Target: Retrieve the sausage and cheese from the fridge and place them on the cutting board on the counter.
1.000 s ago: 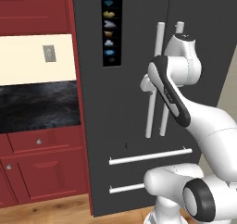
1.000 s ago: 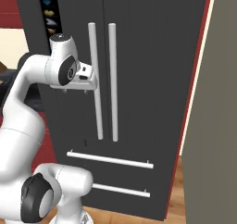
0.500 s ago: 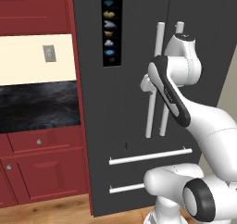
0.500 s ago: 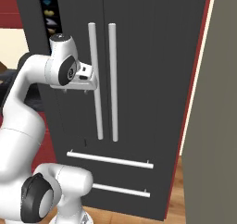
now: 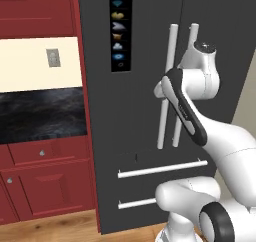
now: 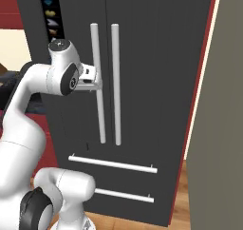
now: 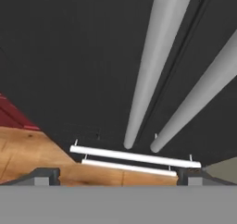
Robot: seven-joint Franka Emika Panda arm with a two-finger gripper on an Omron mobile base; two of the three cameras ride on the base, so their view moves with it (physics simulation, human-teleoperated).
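Your gripper (image 6: 97, 79): jaws spread wide, holding nothing | position: right at the left door handle (image 6: 98, 96) | fridge (image 6: 156, 58): both doors closed | counter (image 5: 42, 113) to its left

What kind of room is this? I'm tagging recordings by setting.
A kitchen, most likely: a tall dark fridge with long silver handles, red cabinets with round knobs, and a black stone counter.

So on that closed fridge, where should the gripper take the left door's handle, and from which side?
Grip the left vertical bar handle around mid-height, coming straight at the fridge front with the open gripper straddling it sideways. The bar is long, round and stands off the door, probably leaving room for fingers behind it.
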